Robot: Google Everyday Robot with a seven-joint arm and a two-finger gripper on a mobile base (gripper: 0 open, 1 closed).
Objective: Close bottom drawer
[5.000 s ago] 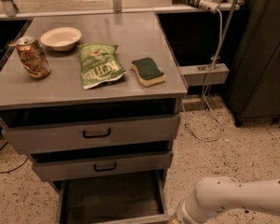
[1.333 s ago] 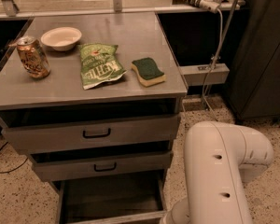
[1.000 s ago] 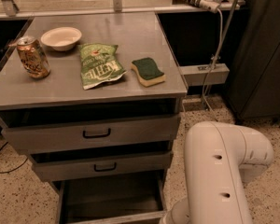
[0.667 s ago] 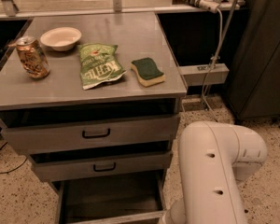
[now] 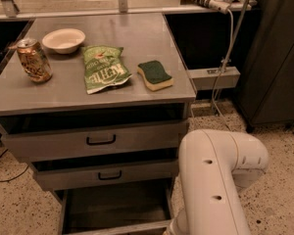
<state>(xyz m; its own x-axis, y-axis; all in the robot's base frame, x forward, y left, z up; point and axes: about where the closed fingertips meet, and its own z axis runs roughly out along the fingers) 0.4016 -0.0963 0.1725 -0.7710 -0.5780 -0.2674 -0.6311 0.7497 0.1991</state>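
Observation:
The bottom drawer [image 5: 115, 207] of the grey metal cabinet stands pulled out, its plain grey tray empty. The top rim of its front panel [image 5: 122, 227] shows at the lower edge of the camera view; its handle is out of view. The middle drawer [image 5: 109, 174] and the top drawer [image 5: 100, 140] above it each stick out a little and have black handles. My white arm [image 5: 213, 180] bends down at the drawer's right front corner. My gripper is below the frame edge, out of view.
On the cabinet top [image 5: 19, 89] lie a drink can [image 5: 34, 60], a white bowl [image 5: 63, 39], a green chips bag [image 5: 104, 68] and a sponge [image 5: 155, 75]. A dark cabinet [image 5: 279, 58] stands at the right, with a hanging cable [image 5: 225, 62] and speckled floor [image 5: 279, 180] between.
Five seconds ago my arm lay low at the bottom right. Its elbow has since risen and shifted left toward the cabinet. The bottom drawer has moved in slightly.

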